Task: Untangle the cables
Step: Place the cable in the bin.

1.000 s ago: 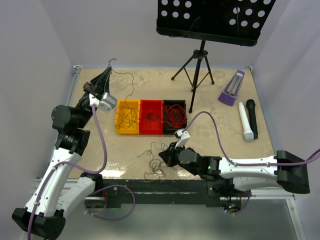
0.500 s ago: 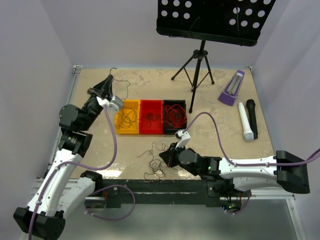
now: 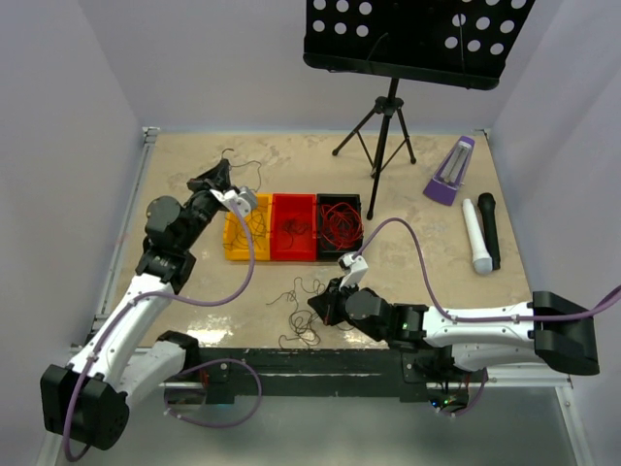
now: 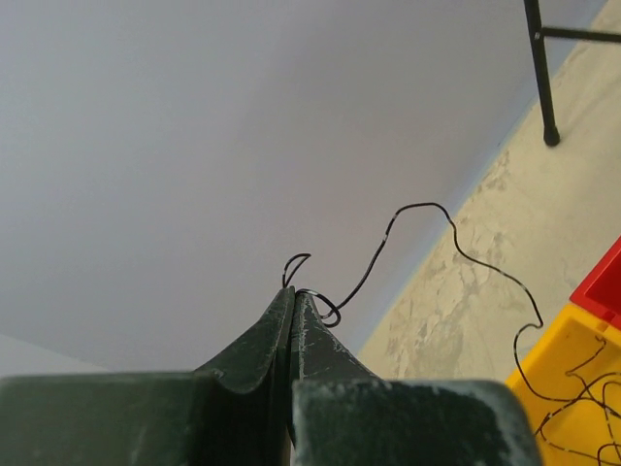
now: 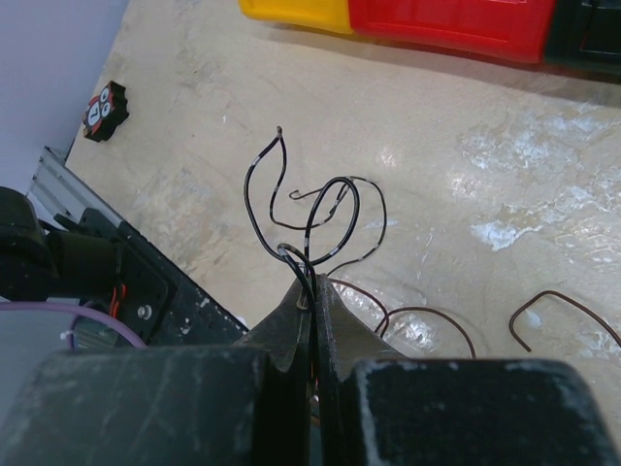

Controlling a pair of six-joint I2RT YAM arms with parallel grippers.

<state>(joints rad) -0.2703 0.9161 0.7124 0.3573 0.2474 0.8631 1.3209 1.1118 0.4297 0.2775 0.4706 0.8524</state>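
Beige tabletop holds loose cables at six o'clock; the right fingers are pressed together on one black strand there. At ten o'clock the left fingers clamp a dark cable trailing into the yellow tray. Red cables apparently fill the black tray.

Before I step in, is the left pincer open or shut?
Shut: tips of the left pincer meet on a thin black cable trailing toward the yellow bin.
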